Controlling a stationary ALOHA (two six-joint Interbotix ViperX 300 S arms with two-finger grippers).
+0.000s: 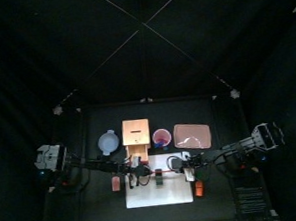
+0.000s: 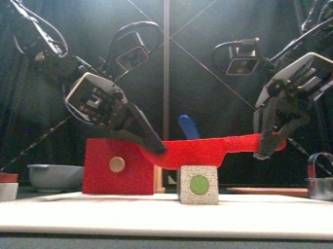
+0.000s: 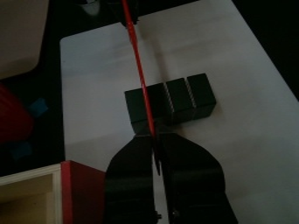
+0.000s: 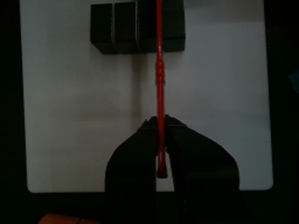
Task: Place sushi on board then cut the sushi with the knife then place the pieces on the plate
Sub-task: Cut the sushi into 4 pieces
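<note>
The left pincer (image 3: 156,142) and right pincer (image 4: 159,133) are each clenched on one end of the flat red toy knife (image 2: 196,151), holding it level (likely for an even downward press) just over the dark green block sushi roll (image 2: 198,183) on the white cutting board (image 4: 70,105).

The knife (image 2: 208,149) I hold is red, the board (image 1: 161,194) is white, and the sushi (image 2: 197,184) shows a speckled white face with green centre.
</note>
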